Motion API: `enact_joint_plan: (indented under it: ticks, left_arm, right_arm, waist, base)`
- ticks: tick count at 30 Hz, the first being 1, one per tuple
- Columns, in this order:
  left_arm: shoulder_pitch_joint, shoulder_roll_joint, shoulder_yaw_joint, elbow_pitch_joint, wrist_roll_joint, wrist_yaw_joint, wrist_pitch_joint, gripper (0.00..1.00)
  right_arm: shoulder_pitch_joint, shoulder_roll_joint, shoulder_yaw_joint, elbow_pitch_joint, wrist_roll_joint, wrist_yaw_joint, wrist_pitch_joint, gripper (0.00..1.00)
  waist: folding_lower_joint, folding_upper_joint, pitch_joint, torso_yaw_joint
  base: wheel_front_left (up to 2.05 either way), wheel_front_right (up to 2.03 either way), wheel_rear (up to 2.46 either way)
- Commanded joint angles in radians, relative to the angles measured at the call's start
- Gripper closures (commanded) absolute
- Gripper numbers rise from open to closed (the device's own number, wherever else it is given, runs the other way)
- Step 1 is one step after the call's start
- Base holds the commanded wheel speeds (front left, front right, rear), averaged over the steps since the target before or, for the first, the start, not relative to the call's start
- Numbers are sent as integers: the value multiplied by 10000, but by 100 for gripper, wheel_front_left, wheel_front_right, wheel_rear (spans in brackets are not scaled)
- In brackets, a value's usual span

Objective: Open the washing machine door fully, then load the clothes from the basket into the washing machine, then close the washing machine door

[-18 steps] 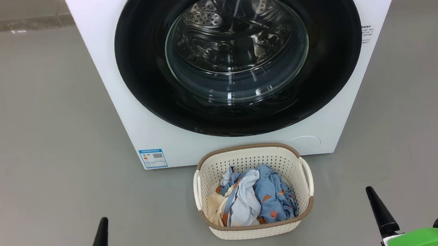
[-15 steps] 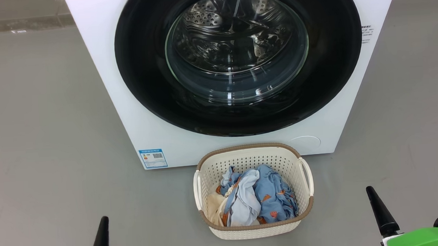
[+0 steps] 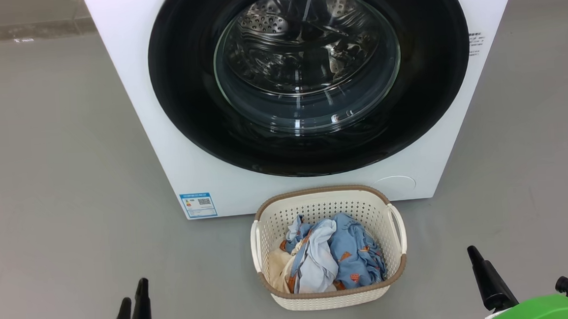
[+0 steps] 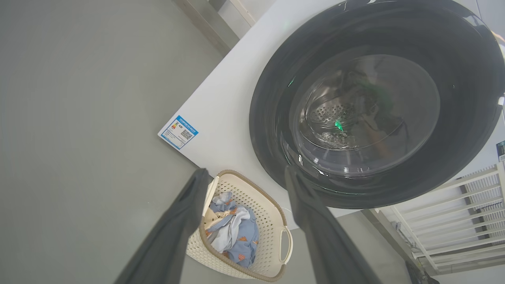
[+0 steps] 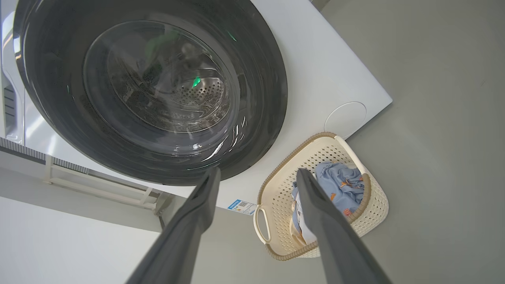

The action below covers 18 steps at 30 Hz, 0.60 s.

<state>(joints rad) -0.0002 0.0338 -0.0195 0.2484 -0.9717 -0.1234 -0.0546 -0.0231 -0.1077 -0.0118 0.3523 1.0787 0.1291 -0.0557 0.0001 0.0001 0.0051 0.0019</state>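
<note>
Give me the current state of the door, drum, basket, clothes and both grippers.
Washing machine door: shut.
Drum: looks empty through the door.
Basket: upright on the floor before the machine.
Clothes: heaped in the basket.
Left gripper: open, empty.
Right gripper: open, empty.

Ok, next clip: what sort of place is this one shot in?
Probably a laundry area, or a test room set up as one: a white front-loading washing machine stands on a grey floor, with a basket of clothes before it.
</note>
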Motion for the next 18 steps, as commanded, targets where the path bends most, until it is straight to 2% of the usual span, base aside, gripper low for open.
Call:
enact_joint_plan:
  ticks: [1, 18]
  left_arm:
    - [-216, 189, 101, -329, 467, -49, -153, 0]
    - [-180, 261, -110, -474, 2797, -55, -653, 0]
  right_arm:
    - [-496, -206, 182, -175, -371, 7, -156, 0]
    - [-620, -362, 427, 13, -2320, 10, -652, 0]
  waist:
    - [-1, -1, -1, -2]
    - [-1, -1, -11, -8]
  base:
    - [0, 0, 0]
    - [0, 0, 0]
